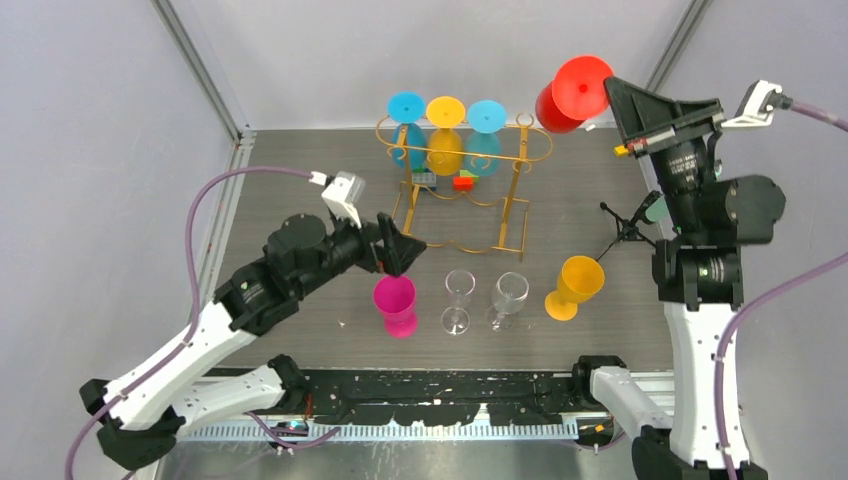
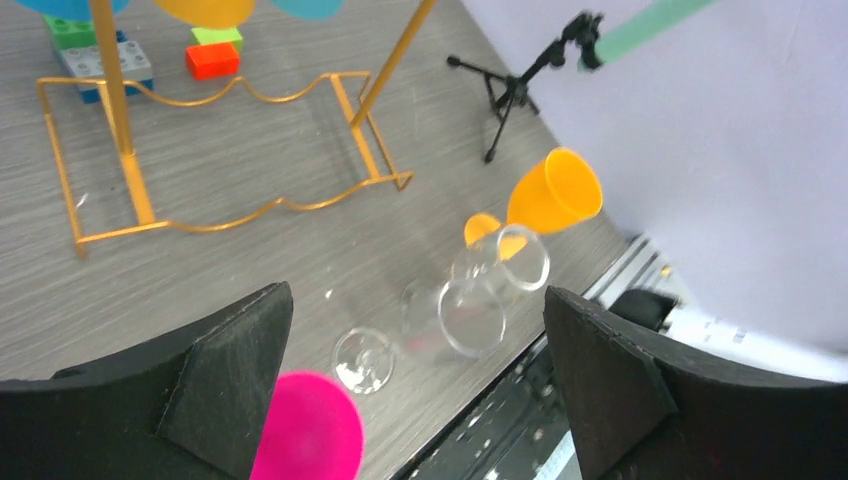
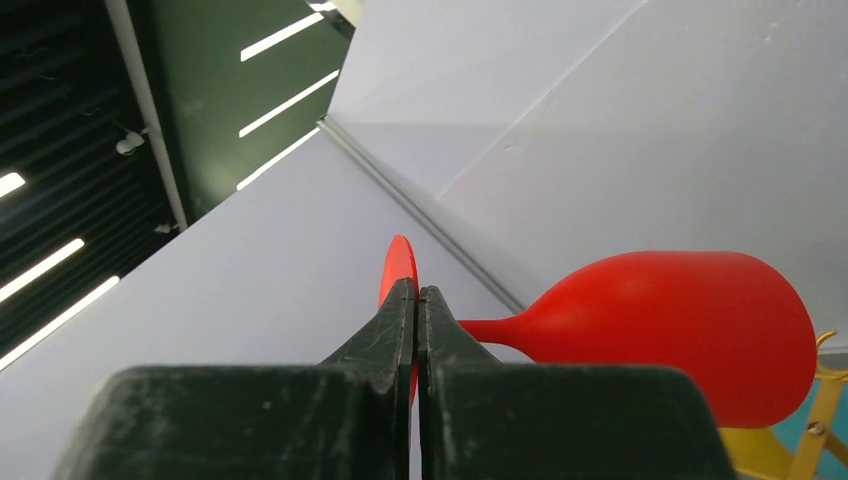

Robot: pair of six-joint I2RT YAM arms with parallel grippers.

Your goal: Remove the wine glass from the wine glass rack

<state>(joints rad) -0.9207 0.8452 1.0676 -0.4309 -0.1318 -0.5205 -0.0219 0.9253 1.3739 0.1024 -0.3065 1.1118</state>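
The gold wire wine glass rack [image 1: 462, 190] stands at the back middle with a blue, a yellow and a teal glass hanging upside down from it. My right gripper [image 1: 610, 98] is shut on the flat foot of a red wine glass [image 1: 572, 93] and holds it in the air to the right of the rack; in the right wrist view the red bowl [image 3: 690, 330] sticks out to the right of the closed fingers [image 3: 400, 320]. My left gripper [image 1: 400, 250] is open and empty, just above a pink glass [image 1: 396, 304] that stands on the table.
Two clear glasses [image 1: 457, 297] [image 1: 508, 297] and an orange glass [image 1: 574, 285] stand in a row near the front. A small black tripod [image 1: 625, 225] stands right of the rack. Toy bricks [image 1: 462, 182] lie under the rack. The rack's base frame [image 2: 215, 215] shows in the left wrist view.
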